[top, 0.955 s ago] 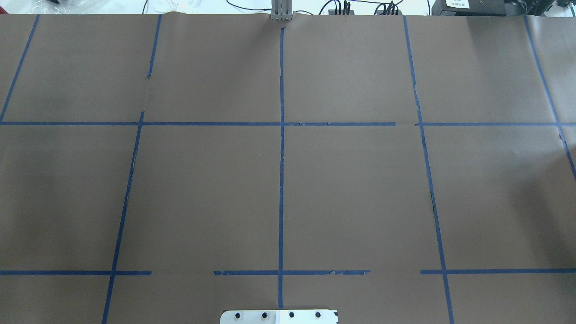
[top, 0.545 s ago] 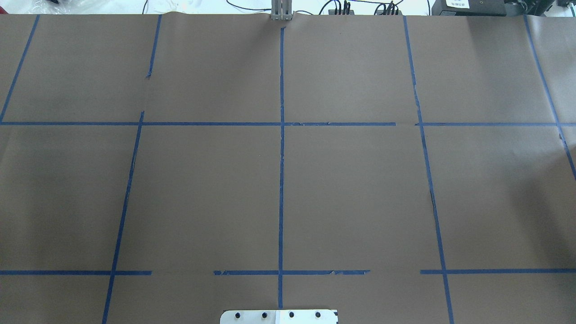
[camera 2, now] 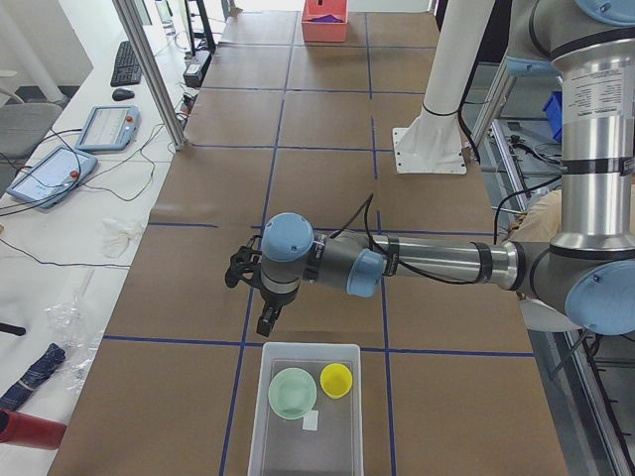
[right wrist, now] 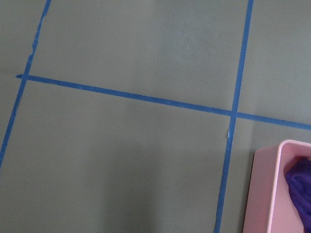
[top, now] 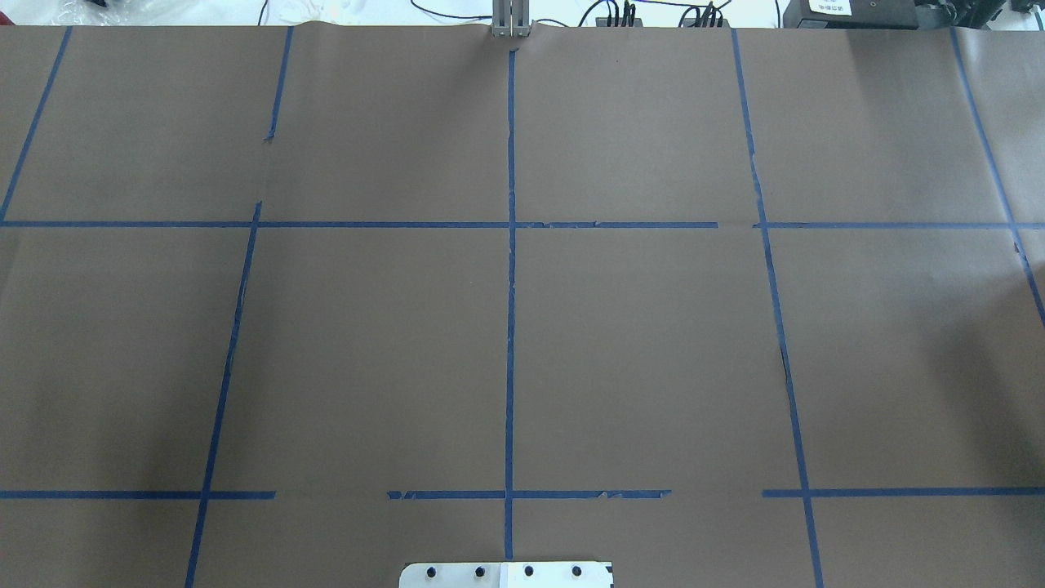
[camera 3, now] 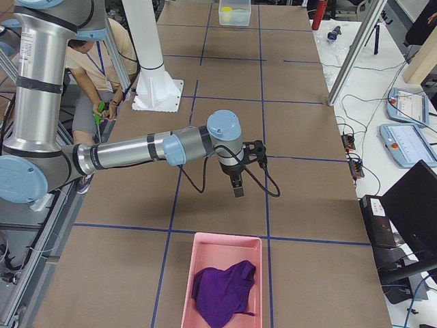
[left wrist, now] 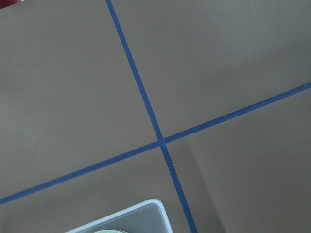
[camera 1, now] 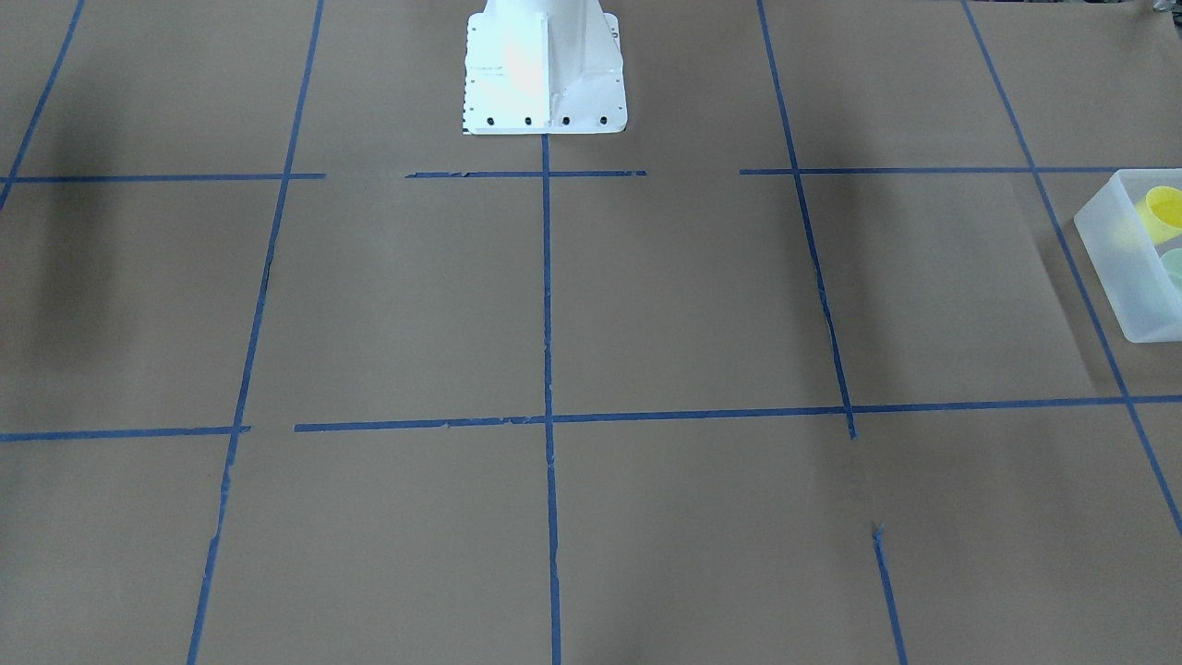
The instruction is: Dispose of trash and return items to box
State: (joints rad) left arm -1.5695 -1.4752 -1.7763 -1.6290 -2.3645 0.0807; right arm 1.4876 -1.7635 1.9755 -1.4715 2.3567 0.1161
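Observation:
The frosted box (camera 2: 306, 420) stands on the table's end in the exterior left view. The mint-green bowl (camera 2: 293, 393) and the yellow cup (camera 2: 336, 380) stand inside it, beside a small white scrap (camera 2: 311, 420). The box (camera 1: 1128, 268) also shows at the front-facing view's right edge, with the cup (camera 1: 1165, 211) and bowl (camera 1: 1175, 268) inside. My left gripper (camera 2: 256, 297) hovers just beyond the box's far wall; I cannot tell if it is open. My right gripper (camera 3: 246, 169) hovers over bare table beyond the pink bin; its state is also unclear.
A pink bin (camera 3: 222, 280) holding a purple cloth (camera 3: 222, 290) stands at the table's right end. The white robot base (camera 1: 545, 69) stands at the table's near edge. Brown paper with blue tape lines (top: 510, 286) covers the table. Tablets and cables lie on the side bench (camera 2: 60, 169).

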